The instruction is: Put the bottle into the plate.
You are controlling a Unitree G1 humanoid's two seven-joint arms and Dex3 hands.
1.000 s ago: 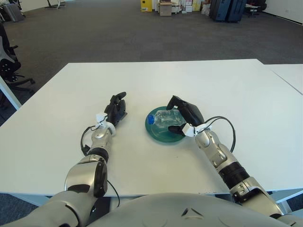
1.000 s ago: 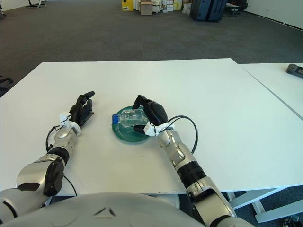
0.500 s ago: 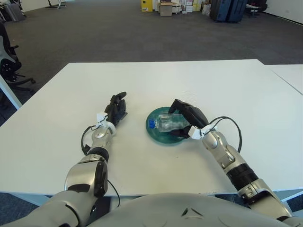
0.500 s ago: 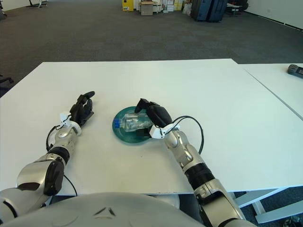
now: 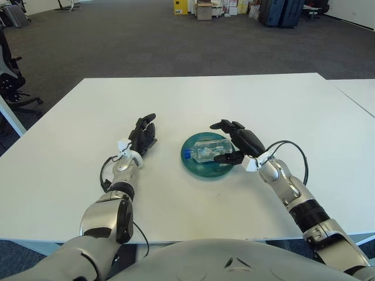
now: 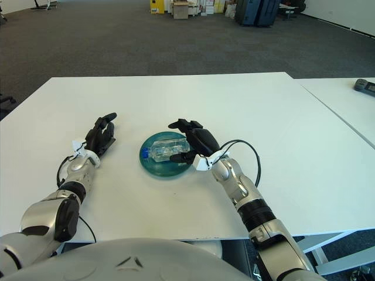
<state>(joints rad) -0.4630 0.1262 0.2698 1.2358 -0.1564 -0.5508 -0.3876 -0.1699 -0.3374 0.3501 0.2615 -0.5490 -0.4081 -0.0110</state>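
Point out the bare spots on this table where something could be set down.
Bare table lies beyond the plate holding the bottle, and along the far left and right sides. It is crowded in the middle, where the open right hand flanks the plate and the left hand rests.

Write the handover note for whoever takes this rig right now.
Left hand: parked flat on the table, left of the plate, fingers relaxed, holding nothing.
Right hand: at the plate's right edge, fingers spread, off the bottle.
Bottle: lying on its side in the green plate, blue cap pointing left.
Done: bottle placed and let go.
Left: probably only pulling the right hand clear.
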